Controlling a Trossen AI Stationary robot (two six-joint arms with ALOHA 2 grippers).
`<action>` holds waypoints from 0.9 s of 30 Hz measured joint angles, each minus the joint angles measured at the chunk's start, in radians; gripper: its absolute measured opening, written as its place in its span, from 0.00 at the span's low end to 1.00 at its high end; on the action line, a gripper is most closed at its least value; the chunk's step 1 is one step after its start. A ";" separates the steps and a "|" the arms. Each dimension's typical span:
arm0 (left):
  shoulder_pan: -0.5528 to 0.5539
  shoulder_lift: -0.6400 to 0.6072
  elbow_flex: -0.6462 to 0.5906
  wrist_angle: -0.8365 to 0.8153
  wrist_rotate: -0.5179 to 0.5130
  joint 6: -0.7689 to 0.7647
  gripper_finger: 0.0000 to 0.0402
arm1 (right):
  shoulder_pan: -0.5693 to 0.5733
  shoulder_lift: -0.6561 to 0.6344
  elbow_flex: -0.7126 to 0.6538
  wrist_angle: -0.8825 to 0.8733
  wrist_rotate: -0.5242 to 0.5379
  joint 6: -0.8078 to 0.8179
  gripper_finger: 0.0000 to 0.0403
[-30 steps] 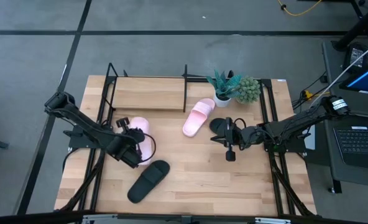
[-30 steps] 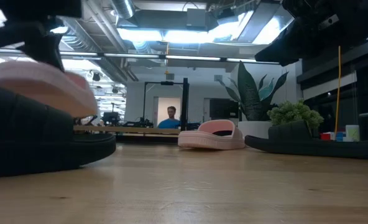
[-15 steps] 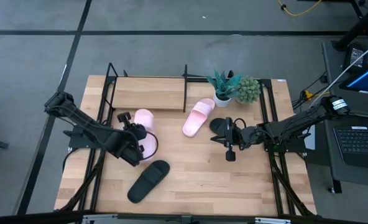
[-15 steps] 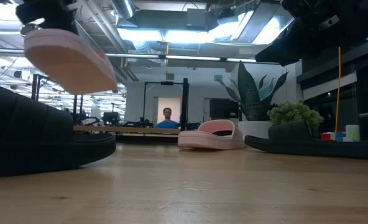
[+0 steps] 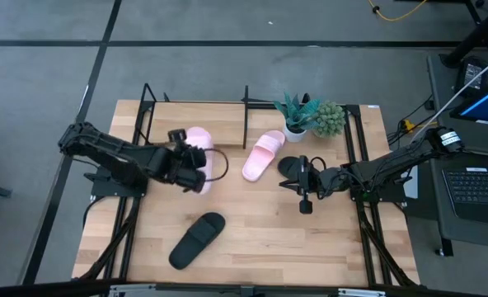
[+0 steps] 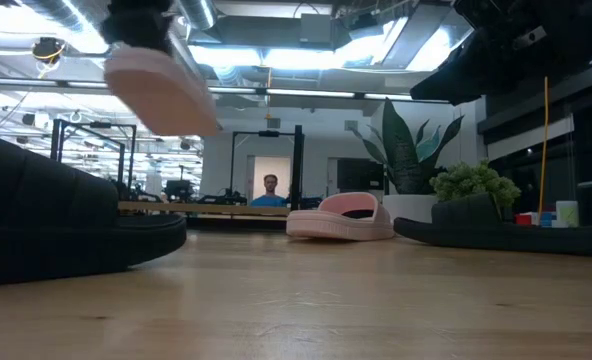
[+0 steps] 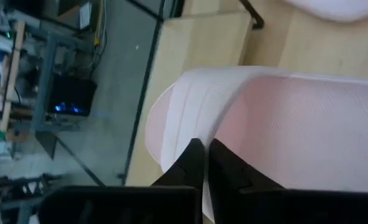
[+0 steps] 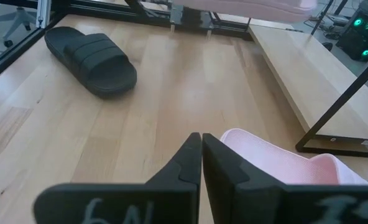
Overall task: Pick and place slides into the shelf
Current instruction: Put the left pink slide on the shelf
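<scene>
Pink slide [image 5: 198, 153]: being held clear of the table by the left gripper [image 5: 186, 159], fingers pinched on its edge, just near of the shelf [image 5: 196, 125]. Risk: thin edge grip; slide being tipped or dropped short of the shelf base. Right gripper [image 5: 303, 191]: closed, empty, idling at right.

The table [image 5: 260, 239] was light wood with a smooth top, and thin lines of grain ran along its boards. The shelf [image 5: 196, 125] had thin black metal rods and a pale wooden base. The pink slide [image 7: 277, 124] held up in the air looked like soft foam, with a fine bumpy pattern on its skin. The black slide [image 8: 92, 58] was dull, not shiny, and had ridges across its strap. The fingers [image 8: 190, 158] of the right arm were dark, smooth plastic. The floor around the table was grey and flat.
</scene>
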 joint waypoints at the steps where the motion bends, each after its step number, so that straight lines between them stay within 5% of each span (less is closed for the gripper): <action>1: 0.021 0.000 0.004 0.035 0.000 0.054 0.00 | 0.000 0.000 0.000 0.000 0.000 0.000 0.04; 14: 0.317 0.000 0.007 0.426 0.113 0.535 0.00 | 0.000 0.000 0.000 0.008 0.000 -0.003 0.04; 27: 0.504 0.146 0.007 0.630 0.176 0.801 0.00 | -0.001 0.000 0.000 0.000 0.000 -0.003 0.04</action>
